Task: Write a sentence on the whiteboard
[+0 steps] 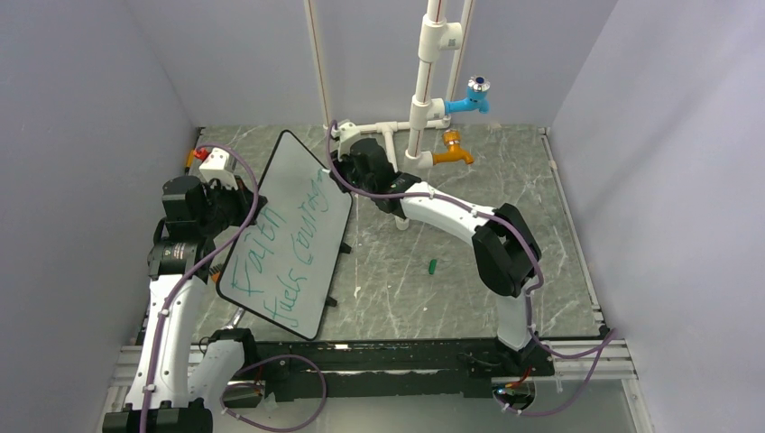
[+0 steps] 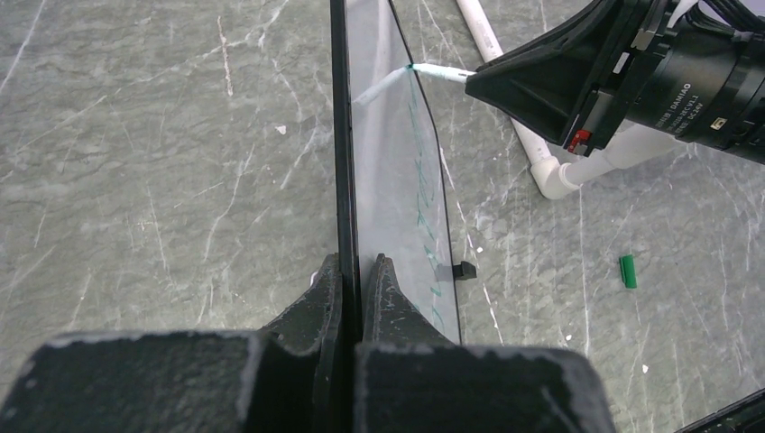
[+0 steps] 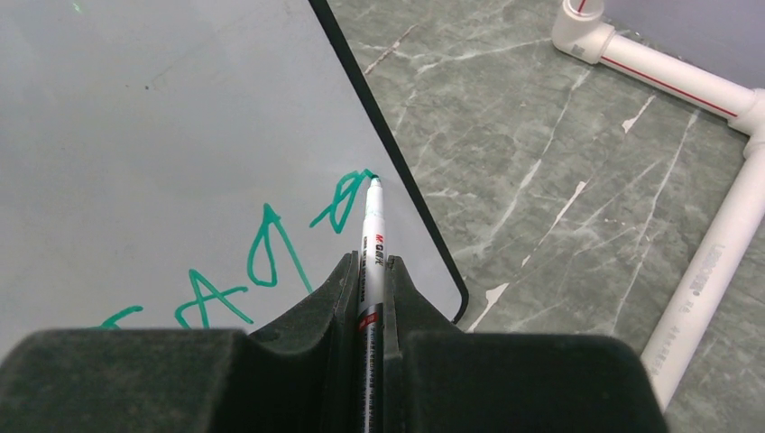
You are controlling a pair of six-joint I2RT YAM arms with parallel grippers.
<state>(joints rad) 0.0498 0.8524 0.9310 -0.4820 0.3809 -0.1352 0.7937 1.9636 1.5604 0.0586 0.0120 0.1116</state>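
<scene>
Shows the whiteboard (image 1: 290,180) raised at a slant over the left half of the grey marbled bench (image 1: 433,307). Carries the sentence (image 1: 302,236) in green marker, two lines, roughly "Faith fuels courage". Meets the left hand (image 1: 233,212) at its left edge and the right hand (image 1: 343,171) at its far right corner. Leaves a small green cap (image 1: 432,266) lying apart on the bench, right of the board. Backs onto a white pipe stand (image 1: 420,108) with a blue tap (image 1: 471,97) above an orange tap (image 1: 451,155).

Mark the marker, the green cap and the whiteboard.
marker (image 3: 373,233), right wrist view, white barrel near the tip
green cap (image 1: 432,266), top view, its middle
whiteboard (image 1: 291,169), top view, blank upper face
</scene>
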